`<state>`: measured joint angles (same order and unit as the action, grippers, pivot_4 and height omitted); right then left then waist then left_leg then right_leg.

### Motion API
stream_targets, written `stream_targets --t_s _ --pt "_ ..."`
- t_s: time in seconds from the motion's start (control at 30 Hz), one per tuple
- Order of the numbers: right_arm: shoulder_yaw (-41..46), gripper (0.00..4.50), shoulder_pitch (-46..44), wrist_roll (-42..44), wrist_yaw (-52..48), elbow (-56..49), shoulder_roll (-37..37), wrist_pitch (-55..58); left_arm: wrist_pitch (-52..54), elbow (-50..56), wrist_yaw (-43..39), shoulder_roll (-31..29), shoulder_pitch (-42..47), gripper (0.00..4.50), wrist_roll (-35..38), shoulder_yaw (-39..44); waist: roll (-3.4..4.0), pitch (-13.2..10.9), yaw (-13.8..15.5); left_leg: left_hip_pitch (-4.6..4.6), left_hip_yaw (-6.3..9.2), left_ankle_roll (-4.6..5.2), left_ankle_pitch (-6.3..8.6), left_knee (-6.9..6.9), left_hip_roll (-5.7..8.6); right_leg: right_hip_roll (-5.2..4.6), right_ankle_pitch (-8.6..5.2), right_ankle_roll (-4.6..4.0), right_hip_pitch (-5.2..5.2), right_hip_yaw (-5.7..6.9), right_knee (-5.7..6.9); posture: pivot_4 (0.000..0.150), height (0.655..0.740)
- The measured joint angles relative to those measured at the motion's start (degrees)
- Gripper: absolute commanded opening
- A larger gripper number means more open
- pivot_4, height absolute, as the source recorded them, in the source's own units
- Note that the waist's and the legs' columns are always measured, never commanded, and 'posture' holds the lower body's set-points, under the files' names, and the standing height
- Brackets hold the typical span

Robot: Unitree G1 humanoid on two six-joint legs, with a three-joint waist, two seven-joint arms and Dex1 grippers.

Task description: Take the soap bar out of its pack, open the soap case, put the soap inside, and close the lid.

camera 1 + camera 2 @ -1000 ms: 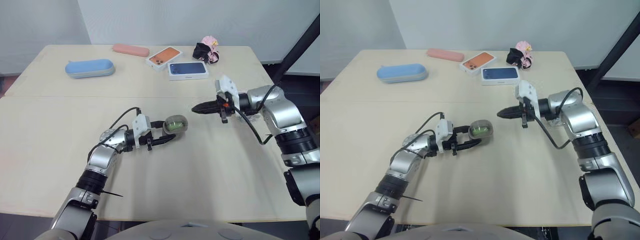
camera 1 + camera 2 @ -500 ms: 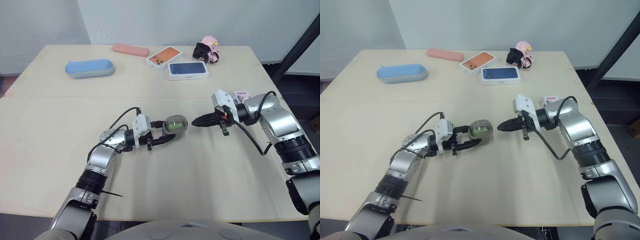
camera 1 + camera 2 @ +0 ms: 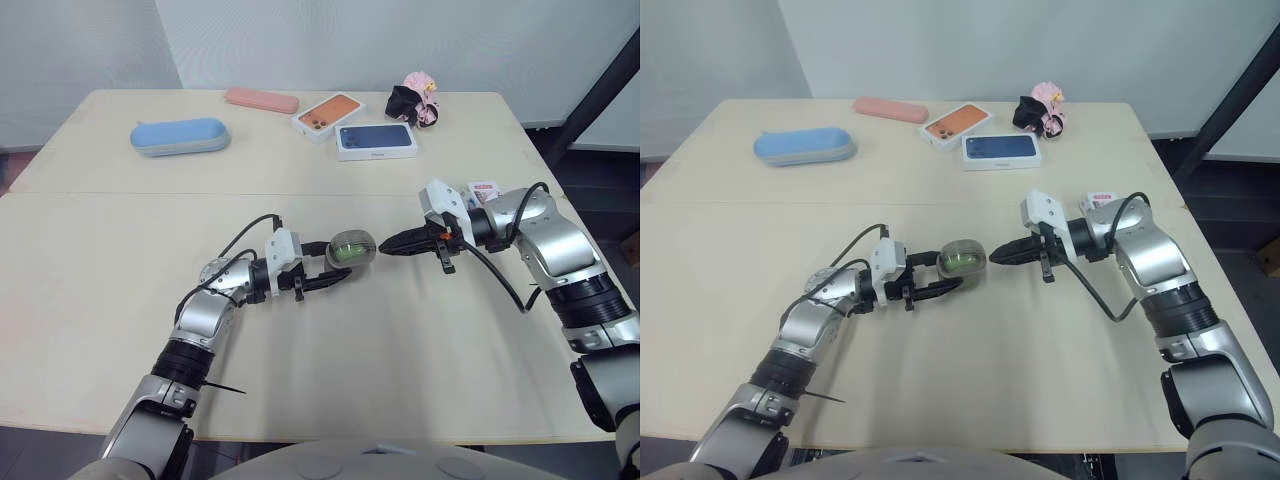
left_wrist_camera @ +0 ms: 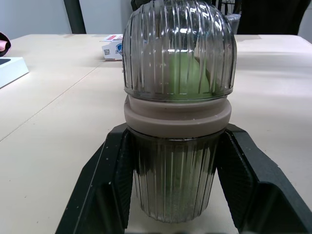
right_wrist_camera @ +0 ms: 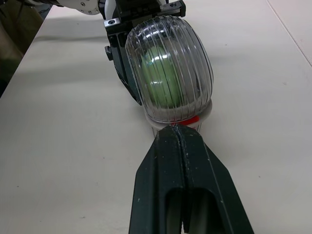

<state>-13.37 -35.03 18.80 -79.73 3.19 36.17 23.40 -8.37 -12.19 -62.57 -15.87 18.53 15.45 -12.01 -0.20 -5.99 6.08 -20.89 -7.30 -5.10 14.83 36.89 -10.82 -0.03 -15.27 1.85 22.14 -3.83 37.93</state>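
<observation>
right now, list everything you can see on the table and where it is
soap case: 1, clear ribbed, mid-table, between the left gripper's fingers
soap: 1, green, inside the soap case
soap pack: 1, white and red, right side by the right arm
blue case: 1, far left
pink case: 1, far edge
orange phone box: 1, far middle
dark blue phone box: 1, beside the orange one
pink and black bundle: 1, far right
table: 1, pale wood
left gripper: black, shut on the soap case
right gripper: black, shut, tip at the case
</observation>
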Motion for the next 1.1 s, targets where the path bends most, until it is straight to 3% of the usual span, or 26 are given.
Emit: stream_targets --t_s 1.1 --pt "0.3 0.02 -0.1 2.0 0.4 -1.4 -0.2 1.6 0.1 0.6 0.3 -0.2 -0.2 1.9 -0.3 -0.1 0.0 0.0 0.0 0.0 0.0 0.0 0.0 -0.04 0.0 0.0 0.0 0.0 0.0 0.01 -0.04 0.15 0.74"
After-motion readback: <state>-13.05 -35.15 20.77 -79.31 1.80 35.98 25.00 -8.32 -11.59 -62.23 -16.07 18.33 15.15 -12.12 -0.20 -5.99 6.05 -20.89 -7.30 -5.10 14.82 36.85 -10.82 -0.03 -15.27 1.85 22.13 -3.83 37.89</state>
